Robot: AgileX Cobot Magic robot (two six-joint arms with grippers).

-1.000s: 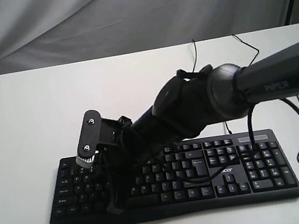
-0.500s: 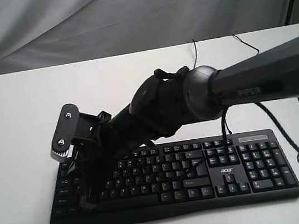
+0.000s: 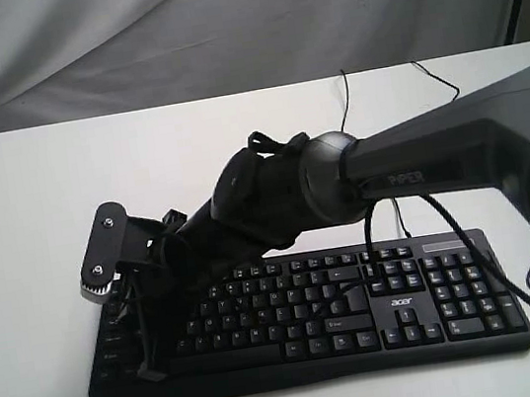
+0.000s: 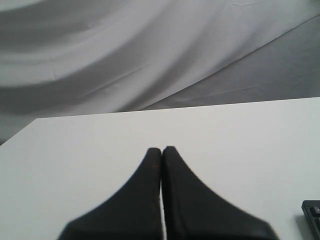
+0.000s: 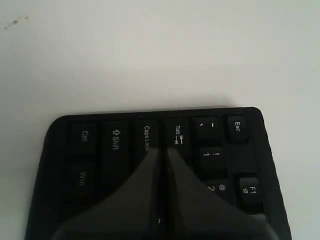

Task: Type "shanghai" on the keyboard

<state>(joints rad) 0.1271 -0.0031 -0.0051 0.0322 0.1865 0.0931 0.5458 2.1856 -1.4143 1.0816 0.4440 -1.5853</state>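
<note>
Bright, diffuse illumination: the white table is nearly overexposed, a faint shadow edges the keyboard, and both wrist views blur the near foreground.

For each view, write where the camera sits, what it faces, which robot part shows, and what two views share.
Exterior: off the arms, facing the keyboard; right arm, right hand show.
Left wrist: on left arm, facing table and cloth; shut left hand.
Right wrist: over keyboard's Tab key; shut right hand.
Shared, exterior and right wrist: keyboard, right hand.

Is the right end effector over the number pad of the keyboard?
No, the right end effector has its tips by the Caps Lock key and Tab key, at the Esc end of the keyboard.
</note>
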